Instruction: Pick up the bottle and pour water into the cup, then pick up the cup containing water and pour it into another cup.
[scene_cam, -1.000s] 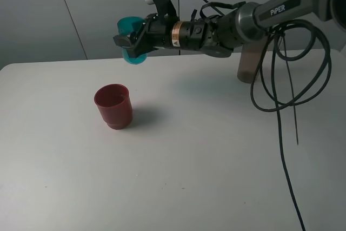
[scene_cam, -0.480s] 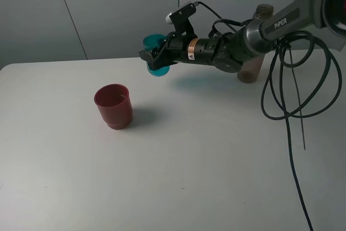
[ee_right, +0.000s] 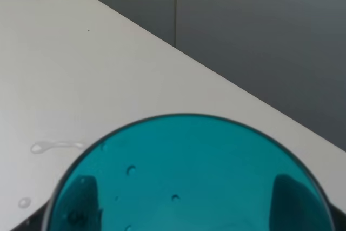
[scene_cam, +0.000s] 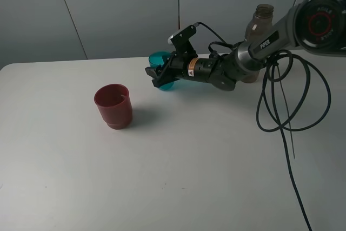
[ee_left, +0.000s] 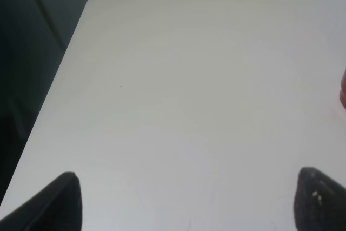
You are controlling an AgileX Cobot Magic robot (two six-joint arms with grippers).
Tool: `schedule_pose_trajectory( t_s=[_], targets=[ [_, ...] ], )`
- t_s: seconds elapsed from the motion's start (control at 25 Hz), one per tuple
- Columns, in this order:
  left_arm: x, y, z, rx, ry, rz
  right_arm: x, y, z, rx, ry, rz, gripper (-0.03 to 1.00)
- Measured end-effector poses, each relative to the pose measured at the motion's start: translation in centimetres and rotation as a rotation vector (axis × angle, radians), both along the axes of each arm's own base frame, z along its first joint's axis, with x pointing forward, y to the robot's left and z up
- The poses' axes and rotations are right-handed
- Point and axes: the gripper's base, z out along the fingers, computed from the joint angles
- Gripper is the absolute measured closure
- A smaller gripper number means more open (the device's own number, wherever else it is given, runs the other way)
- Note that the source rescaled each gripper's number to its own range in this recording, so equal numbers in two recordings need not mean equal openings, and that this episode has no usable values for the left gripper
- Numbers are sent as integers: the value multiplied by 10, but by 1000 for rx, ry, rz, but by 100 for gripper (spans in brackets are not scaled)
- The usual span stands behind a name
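From my high view, the lower body of the bottle (scene_cam: 261, 20) is hidden behind the right arm (scene_cam: 265, 39), with only its neck and shoulder showing above. The right gripper (scene_cam: 162, 75) covers part of the teal cup (scene_cam: 160, 58), so I cannot see the cup's base between the jaws. In my right wrist view the cup (ee_right: 186, 177) is cut off by the picture's edge; both fingers (ee_right: 81, 198) appear only as dark blurs through its wall. In my left wrist view only two fingertips (ee_left: 54, 201) enter the picture, and the red cup (ee_left: 343, 87) is a sliver at the edge, beyond the right-hand jaw.
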Motion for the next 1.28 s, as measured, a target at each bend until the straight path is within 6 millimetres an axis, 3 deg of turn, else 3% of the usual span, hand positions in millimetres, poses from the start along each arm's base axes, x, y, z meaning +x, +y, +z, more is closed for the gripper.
schedule_pose_trajectory(
  t_s=[0.32,0.36,0.44,0.48,0.56,0.84,1.28],
  targets=[
    [0,0,0,0,0,0,0,0,0,1,-7,5,89],
    [0,0,0,0,0,0,0,0,0,3,-8,5,84],
    [0,0,0,0,0,0,0,1,0,10,-4,4,21],
    [0,0,0,0,0,0,0,1,0,15,1,2,9],
    [0,0,0,0,0,0,0,1,0,25,13,-4,-1],
    [0,0,0,0,0,0,-6,-4,9,8,40,-19,-3],
    [0,0,0,0,0,0,-44,-26,43,-55,37,-32,-3]
  ],
)
